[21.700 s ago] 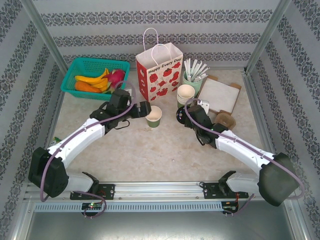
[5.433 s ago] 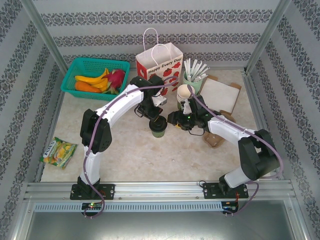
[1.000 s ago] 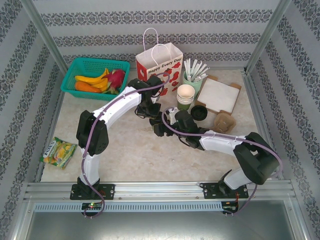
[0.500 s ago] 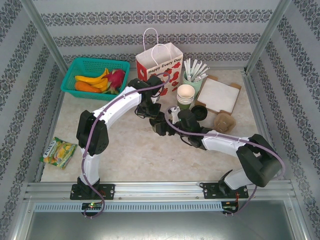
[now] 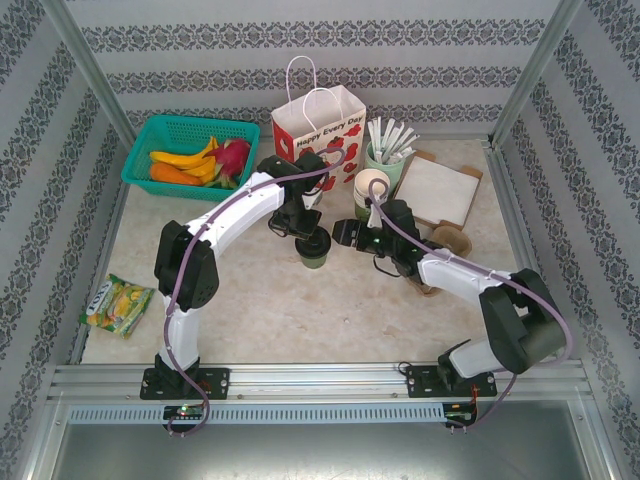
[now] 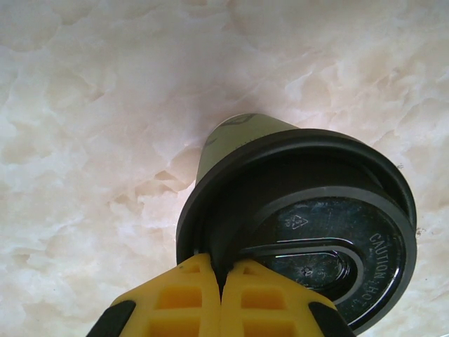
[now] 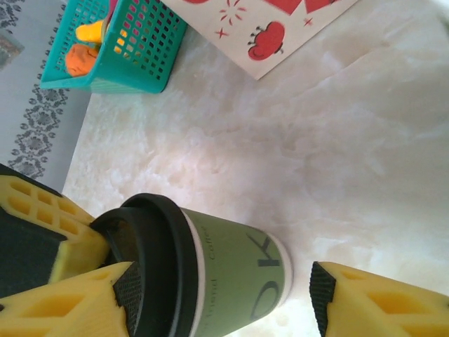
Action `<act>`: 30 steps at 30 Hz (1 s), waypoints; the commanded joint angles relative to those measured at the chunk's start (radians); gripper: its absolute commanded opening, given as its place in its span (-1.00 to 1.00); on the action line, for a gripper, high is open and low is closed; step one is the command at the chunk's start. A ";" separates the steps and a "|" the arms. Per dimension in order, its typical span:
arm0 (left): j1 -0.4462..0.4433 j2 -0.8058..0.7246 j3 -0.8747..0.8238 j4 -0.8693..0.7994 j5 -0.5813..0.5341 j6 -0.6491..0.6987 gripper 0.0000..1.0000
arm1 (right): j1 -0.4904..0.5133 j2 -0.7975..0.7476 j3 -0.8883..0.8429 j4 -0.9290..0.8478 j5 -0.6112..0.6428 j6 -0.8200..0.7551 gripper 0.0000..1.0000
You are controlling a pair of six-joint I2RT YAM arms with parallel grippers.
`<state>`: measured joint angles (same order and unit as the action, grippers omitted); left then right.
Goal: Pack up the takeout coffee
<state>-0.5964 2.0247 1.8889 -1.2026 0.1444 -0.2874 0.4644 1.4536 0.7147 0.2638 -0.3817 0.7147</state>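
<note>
Resting on the takeout coffee [image 6: 302, 225], left gripper [image 6: 219, 272] is pressed together; right gripper [image 7: 223, 284] straddles it, spread

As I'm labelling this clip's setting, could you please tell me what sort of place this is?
Probably a robot test cell staged as a café takeout counter: the aluminium frame, a lidded takeout coffee, a paper bag.

Takeout coffee [image 5: 313, 250] lidded; right hand [image 5: 338, 238] shifted to its right.
Takeout coffee was open at the start, now carries the black lid [image 6: 309, 232]. Left hand [image 6: 217, 275] was low beside it, now sits over it, fingers pressed together on the lid's rim. Right hand covered it from the near side a second ago; now it stands to its right, fingers spread either side.
</note>
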 commanded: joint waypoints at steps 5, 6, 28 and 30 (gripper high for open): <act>-0.009 0.049 0.012 -0.049 0.001 0.013 -1.00 | 0.021 0.066 0.080 -0.030 -0.133 0.055 0.27; -0.009 0.049 0.012 -0.048 0.001 0.013 -1.00 | 0.024 0.070 0.088 -0.040 -0.128 0.051 0.26; -0.008 0.122 -0.173 0.051 0.070 -0.017 -1.00 | 0.065 0.204 0.180 -0.341 -0.017 0.023 -0.16; -0.006 0.103 -0.147 0.044 0.061 -0.021 -1.00 | 0.065 0.178 0.185 -0.319 -0.023 0.016 -0.14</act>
<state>-0.5907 2.0068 1.8133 -1.1236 0.1604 -0.2955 0.5152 1.6012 0.9157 0.0521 -0.4660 0.7380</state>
